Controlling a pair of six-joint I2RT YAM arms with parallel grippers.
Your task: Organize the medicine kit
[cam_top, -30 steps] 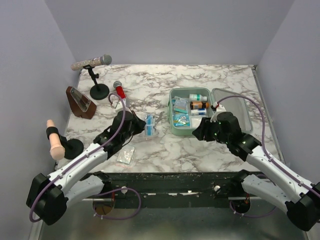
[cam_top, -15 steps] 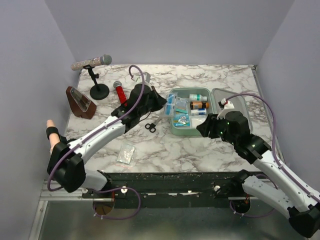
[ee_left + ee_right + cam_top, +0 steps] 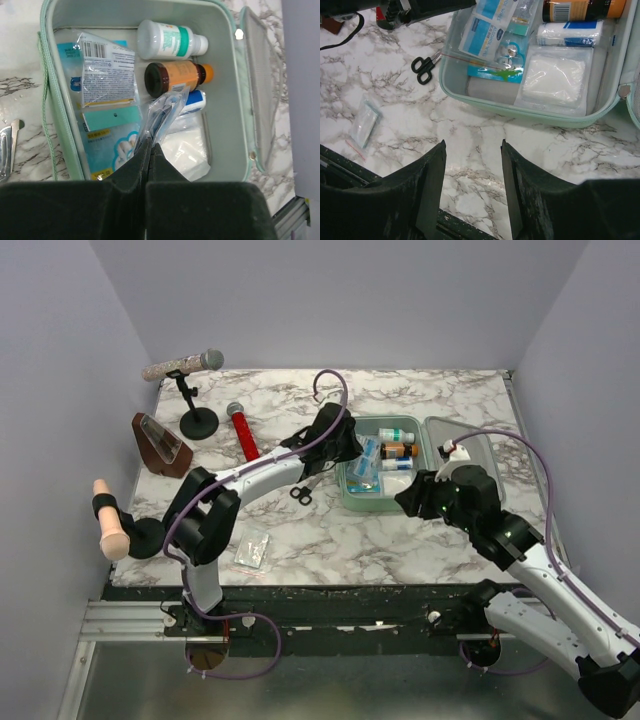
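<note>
Above the open medicine kit (image 3: 226, 70), the left gripper (image 3: 150, 147) pinches a clear packet (image 3: 162, 112); the right gripper (image 3: 472, 145) hangs spread just beside its near wall.

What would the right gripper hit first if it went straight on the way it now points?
Probably the bare marble table, just short of the medicine kit's near wall. The right gripper is open and nothing lies between its fingers, though depth is hard to judge.

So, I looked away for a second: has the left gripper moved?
Yes. The left gripper, holding a packet, swung rightward: from well left of the kit to over it.
</note>
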